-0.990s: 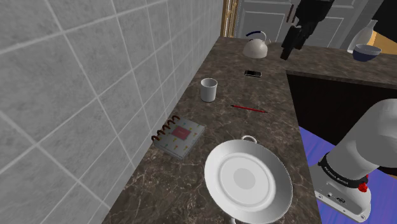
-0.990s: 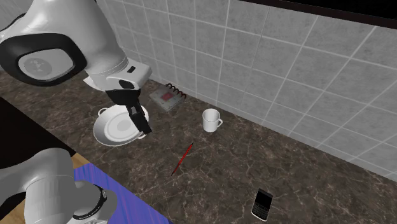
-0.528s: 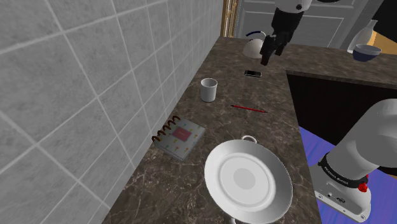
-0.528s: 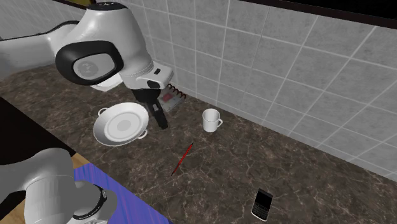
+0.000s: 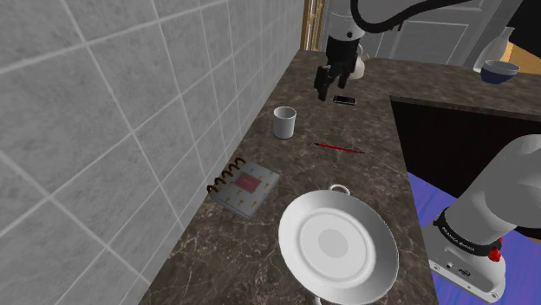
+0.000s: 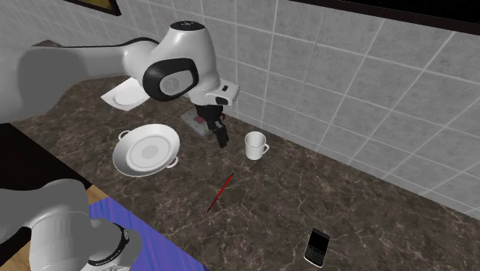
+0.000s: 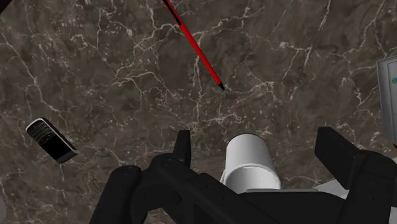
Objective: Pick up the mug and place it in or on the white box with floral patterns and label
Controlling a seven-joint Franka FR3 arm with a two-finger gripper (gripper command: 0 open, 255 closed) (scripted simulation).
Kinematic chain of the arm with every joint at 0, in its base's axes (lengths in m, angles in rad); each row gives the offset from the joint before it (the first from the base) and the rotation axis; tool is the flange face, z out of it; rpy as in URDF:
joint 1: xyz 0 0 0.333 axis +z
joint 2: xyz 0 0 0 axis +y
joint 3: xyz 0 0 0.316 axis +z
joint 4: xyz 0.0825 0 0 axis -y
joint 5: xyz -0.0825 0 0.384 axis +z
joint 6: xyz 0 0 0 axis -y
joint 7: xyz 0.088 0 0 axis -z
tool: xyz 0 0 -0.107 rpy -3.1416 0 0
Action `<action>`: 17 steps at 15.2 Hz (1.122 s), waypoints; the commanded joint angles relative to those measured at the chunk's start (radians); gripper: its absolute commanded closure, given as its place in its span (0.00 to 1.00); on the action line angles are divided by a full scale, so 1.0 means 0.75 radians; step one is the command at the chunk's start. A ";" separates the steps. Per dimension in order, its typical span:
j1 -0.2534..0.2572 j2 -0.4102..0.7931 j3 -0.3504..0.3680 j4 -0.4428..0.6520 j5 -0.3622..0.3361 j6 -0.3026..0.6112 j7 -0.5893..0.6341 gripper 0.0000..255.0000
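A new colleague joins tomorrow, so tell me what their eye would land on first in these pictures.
First, the white arm reaching over the dark marbled counter, its open black gripper hovering over the white mug near the tiled wall. Next, the big white two-handled dish at the counter's end by the stand, and the thin red pen lying between dish and mug.

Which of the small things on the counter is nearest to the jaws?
The white mug: it shows between the open jaws, while the red pen and the phone lie farther out.
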State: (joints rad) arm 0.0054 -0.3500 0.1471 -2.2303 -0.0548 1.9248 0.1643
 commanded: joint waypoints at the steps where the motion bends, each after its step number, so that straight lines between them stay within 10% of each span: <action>1: -0.003 0.107 0.010 0.052 -0.008 0.043 0.017 0.00; 17: 0.045 0.912 0.052 0.645 -0.110 0.157 0.167 0.00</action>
State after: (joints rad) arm 0.0351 0.3119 0.1855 -1.7602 -0.1337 2.0360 0.2831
